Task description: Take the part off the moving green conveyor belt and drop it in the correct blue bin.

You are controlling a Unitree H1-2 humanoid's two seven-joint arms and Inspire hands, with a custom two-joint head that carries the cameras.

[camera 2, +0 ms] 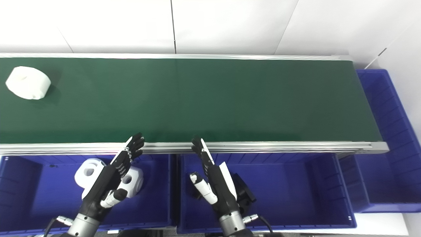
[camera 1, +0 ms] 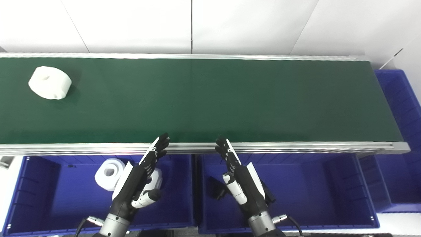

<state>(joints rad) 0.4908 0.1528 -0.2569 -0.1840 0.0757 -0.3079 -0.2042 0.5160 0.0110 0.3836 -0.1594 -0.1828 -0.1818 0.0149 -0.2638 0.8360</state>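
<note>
Green conveyor belt spanning the frame from nine to three o'clock; blue bins along six o'clock, another at three; white part lying on the belt at ten o'clock; left hand and right hand open, fingers straight, holding nothing, above the bins.

Matt green conveyor belt, brushed-metal side rail, glossy blue plastic bins, matt white plastic part, black/white plastic hands w/ metal wrists
</note>
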